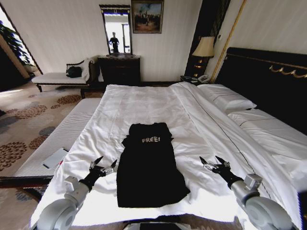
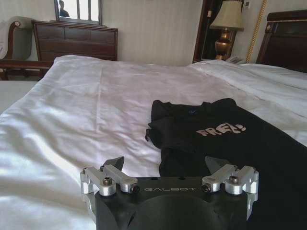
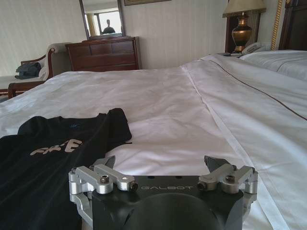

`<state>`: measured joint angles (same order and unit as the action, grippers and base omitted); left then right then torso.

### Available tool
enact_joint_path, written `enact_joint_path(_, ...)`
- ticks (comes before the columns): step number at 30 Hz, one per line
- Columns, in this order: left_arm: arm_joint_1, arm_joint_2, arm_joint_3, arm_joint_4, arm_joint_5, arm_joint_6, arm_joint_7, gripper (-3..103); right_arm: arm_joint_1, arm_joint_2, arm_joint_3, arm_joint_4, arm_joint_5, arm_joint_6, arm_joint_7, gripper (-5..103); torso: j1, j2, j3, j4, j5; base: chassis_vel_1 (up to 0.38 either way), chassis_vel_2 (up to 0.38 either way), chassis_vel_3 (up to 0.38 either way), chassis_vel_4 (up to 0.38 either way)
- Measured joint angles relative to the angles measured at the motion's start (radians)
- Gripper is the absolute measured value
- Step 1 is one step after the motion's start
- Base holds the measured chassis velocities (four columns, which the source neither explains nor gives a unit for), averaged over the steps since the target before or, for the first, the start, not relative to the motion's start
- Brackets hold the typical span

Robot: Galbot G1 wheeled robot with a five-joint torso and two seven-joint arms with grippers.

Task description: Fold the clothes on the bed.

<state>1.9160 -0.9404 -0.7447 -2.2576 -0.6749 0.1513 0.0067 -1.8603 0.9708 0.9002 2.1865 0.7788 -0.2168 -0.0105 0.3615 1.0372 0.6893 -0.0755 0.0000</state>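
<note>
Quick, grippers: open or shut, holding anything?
Left gripper: open, empty, beside the black T-shirt on the bed.
Right gripper: open, empty, over the duvet on the shirt's other side.

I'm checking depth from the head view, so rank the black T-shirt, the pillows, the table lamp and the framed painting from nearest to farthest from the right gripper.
From the right gripper, fingers open over the duvet:
1. Black T-shirt, just to its left on the bed.
2. Pillows, ahead by the headboard.
3. Table lamp, beyond the bed's far corner.
4. Framed painting, on the back wall.

From head height we look down the bed. Low over the duvet, both wrist cameras face the far wall, sharing the black T-shirt.
</note>
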Motion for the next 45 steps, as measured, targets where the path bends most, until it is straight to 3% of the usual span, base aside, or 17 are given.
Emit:
enact_joint_path(4, 0.060, -0.003, -0.011, -0.001, -0.010, -0.025, 0.000, 96, -0.001, 0.028, -0.004, 0.003, -0.006, -0.007, 0.010, 100, 0.000, 0.000, 0.000, 0.0004, 0.0002, 0.000, 0.000, 0.000, 0.000)
enact_joint_path(7, 0.064, 0.011, 0.045, 0.023, -0.011, -0.031, 0.000, 95, -0.012, 0.064, -0.003, 0.009, -0.025, -0.009, 0.013, 100, 0.000, 0.000, 0.000, -0.0013, 0.0001, 0.000, 0.000, 0.000, 0.000)
enact_joint_path(11, 0.064, 0.012, 0.129, 0.060, 0.027, -0.037, 0.000, 94, 0.003, 0.080, -0.021, 0.016, -0.037, -0.023, 0.024, 100, 0.000, 0.000, 0.000, 0.0003, 0.0000, 0.000, 0.000, 0.000, 0.000)
enact_joint_path(24, -0.011, 0.023, 0.285, 0.141, 0.021, -0.017, 0.000, 94, 0.003, 0.090, -0.001, 0.036, -0.027, -0.044, 0.039, 100, 0.000, 0.000, 0.000, -0.0003, 0.0000, 0.000, 0.000, 0.000, 0.000)
enact_joint_path(45, -0.035, 0.019, 0.380, 0.008, 0.042, 0.016, 0.000, 94, 0.002, 0.100, -0.001, 0.057, -0.034, -0.060, 0.043, 100, 0.000, 0.000, 0.000, -0.0002, 0.0001, 0.000, 0.000, 0.000, 0.000)
